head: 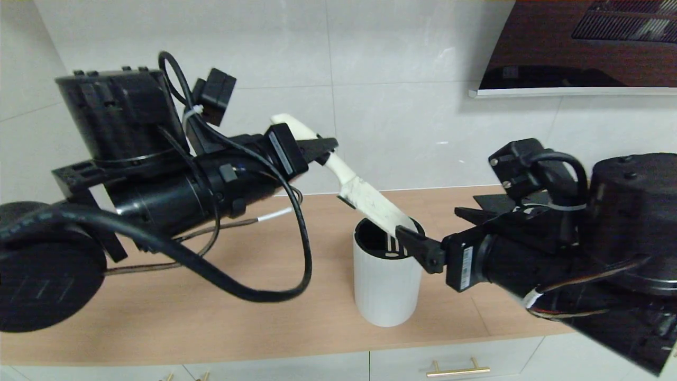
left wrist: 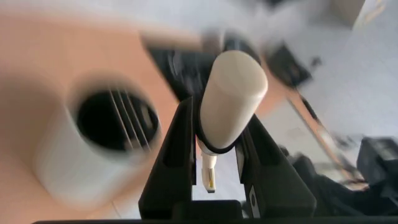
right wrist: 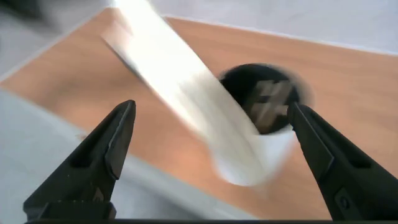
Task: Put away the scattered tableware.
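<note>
Left pincer (head: 316, 150): clamped on the knife (head: 370, 203) handle.
Knife: white, slanting down from that pincer — tip outside the holder (head: 386, 288) rim.
Right pincer (right wrist: 211, 111): spread wide, empty — holder just ahead of it.

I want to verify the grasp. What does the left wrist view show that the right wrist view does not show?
Left wrist view: the rounded white knife handle, clamped in the left end effector. Right wrist view: the white knife blade slanting down toward the holder, and the right end effector, which is open. Both: the white holder with its dark inside, standing on the wooden counter.
</note>
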